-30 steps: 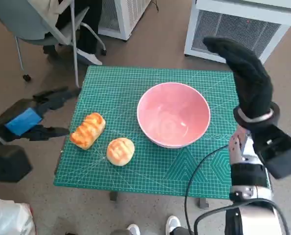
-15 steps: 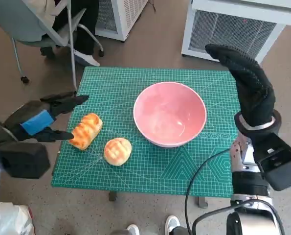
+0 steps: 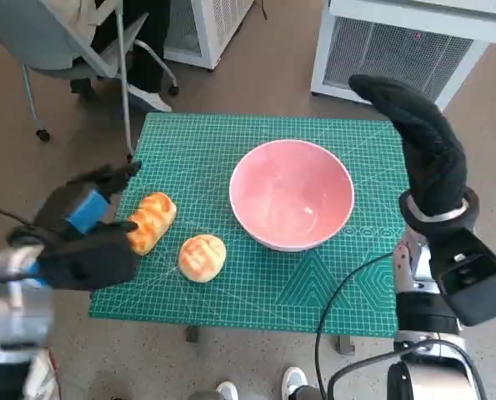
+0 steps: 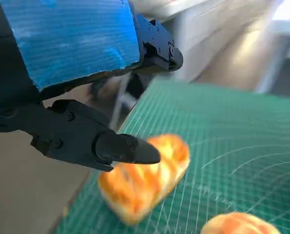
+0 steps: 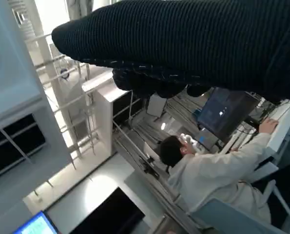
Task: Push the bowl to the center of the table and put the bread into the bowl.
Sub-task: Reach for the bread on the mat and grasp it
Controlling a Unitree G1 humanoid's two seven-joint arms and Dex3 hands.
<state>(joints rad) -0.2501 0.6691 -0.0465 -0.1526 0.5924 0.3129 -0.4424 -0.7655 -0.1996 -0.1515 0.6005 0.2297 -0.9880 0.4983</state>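
The pink bowl [image 3: 292,194] stands empty near the middle of the green mat [image 3: 264,283], slightly right of centre. An oblong bread loaf [image 3: 152,221] [image 4: 145,176] lies at the mat's left side, and a round bun [image 3: 202,256] [image 4: 235,225] sits just in front of it. My left hand [image 3: 85,208] [image 4: 81,92] hovers at the mat's left edge beside the loaf, fingers apart, holding nothing. My right hand [image 3: 418,137] [image 5: 183,48] is raised upright over the mat's right edge, to the right of the bowl, fingers extended and empty.
A chair [image 3: 72,50] and a person's legs stand beyond the mat's far-left corner. White ventilated cabinets [image 3: 406,50] stand behind the table. A black cable [image 3: 339,292] runs over the mat's front right. The right wrist view shows a seated person [image 5: 213,170].
My left hand has moved in toward the loaf from the left, and its forearm now covers the mat's front-left edge. The right hand and bowl stay put.
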